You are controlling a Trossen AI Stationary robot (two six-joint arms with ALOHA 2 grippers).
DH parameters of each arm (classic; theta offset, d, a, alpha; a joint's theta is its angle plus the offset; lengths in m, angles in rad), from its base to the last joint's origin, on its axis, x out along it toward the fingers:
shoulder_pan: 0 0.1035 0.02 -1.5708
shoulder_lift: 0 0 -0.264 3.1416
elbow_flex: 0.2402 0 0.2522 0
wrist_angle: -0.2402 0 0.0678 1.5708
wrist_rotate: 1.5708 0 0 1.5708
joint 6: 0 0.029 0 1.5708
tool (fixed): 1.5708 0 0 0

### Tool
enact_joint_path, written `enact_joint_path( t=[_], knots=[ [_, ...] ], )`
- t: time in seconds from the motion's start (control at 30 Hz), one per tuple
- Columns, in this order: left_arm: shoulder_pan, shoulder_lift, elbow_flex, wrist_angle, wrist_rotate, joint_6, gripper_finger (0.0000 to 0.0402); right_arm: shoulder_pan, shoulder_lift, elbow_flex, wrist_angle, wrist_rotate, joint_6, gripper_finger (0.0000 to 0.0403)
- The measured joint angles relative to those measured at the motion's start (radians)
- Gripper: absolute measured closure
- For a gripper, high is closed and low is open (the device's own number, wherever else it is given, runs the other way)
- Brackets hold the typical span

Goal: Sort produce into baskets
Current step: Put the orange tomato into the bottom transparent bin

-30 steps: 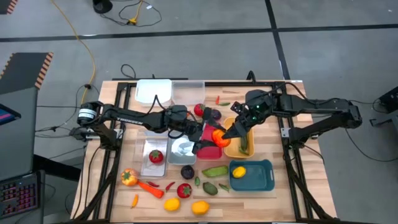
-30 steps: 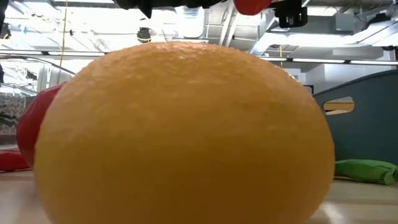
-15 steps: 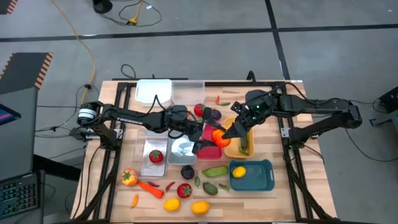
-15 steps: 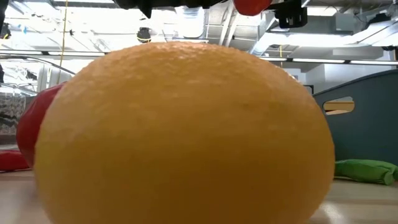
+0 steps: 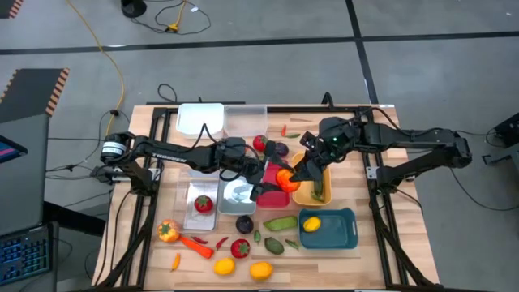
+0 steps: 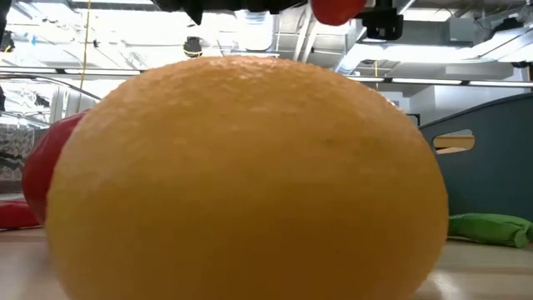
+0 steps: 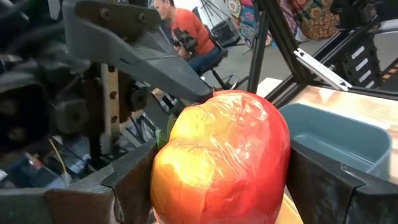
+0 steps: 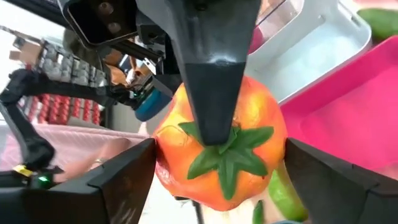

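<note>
An orange-red toy fruit (image 5: 284, 178) with a green star-shaped stem cap hangs over the red basket (image 5: 268, 172), beside the yellow basket (image 5: 306, 195). My left gripper (image 5: 273, 183) reaches in from the table's left and is shut on the fruit (image 7: 217, 162). My right gripper (image 5: 302, 172) comes from the right, slanting down. It is open, and its fingers (image 8: 127, 180) stand close on either side of the fruit (image 8: 217, 155). The teal basket (image 5: 328, 229) holds a lemon. Several loose toy fruits and vegetables lie near the front edge. My left gripper pinches the fruit between its two fingers (image 7: 130, 186), level from the table's left. One finger (image 8: 211, 74) lies over the stem cap (image 8: 239, 146); the opposite side is hidden by the fruit. The fruit hangs clear above the baskets. My right gripper: whether its fingers touch the fruit I cannot tell.
White (image 5: 200, 118) and clear (image 5: 246, 119) baskets stand at the back. A clear basket with a tomato (image 5: 203, 203) and a silver one (image 5: 237, 193) stand left of centre. A large orange fruit (image 6: 250, 175) fills the low view. A person sits beyond the table (image 7: 186, 31).
</note>
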Motion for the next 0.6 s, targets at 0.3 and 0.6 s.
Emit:
enact_joint_path(
  t=[0.3, 0.6],
  knots=[
    [0.000, -0.003, 0.000, -0.133, 0.000, -0.114, 0.0115, -0.077, -0.001, 0.000, -0.083, 0.052, -0.284, 0.0020],
    [0.000, -0.139, 0.000, -0.602, -0.083, -0.247, 0.0115, -0.170, -0.001, 0.000, -0.199, 0.187, -0.465, 0.0020]
  ],
)
